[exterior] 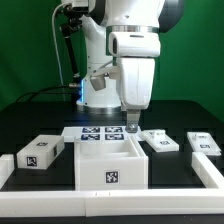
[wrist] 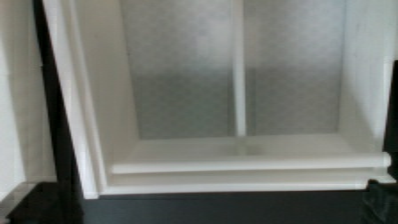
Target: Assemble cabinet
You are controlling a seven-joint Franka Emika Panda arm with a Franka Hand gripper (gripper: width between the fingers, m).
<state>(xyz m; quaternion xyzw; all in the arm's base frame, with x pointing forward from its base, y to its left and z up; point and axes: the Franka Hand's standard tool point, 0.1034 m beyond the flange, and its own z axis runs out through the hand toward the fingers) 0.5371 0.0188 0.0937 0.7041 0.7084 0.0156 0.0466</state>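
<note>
Exterior view. The cabinet (exterior: 108, 166), a large white rectangular box shell with a square black-and-white tag on its near face, stands open-topped at the middle of the black tabletop (exterior: 172, 166), touching the long white rail (exterior: 40, 192) that runs along the near edge. The two-finger gripper (exterior: 130, 124) of the white arm hangs just above the shell's far rim, toward the exterior view's right. Its jaws are parted; nothing is seen in them.

Progress, as a judgement: early. The shell looks empty and three loose parts lie outside it. These are a white tagged block (exterior: 40, 153) on the exterior view's left, a flat white tagged piece (exterior: 158, 142) just beside the shell on the right, and a further white tagged part (exterior: 203, 143) well apart at the far right. All appear unfitted. The marker board (exterior: 98, 132) lies flat behind the shell. Nothing blocks the opening.

Wrist view. The camera looks down into the cabinet (wrist: 107, 150), showing white walls, a greyish floor and a thin pale divider line (wrist: 237, 95). The fingertips are visible at the bottom left and right corners.
</note>
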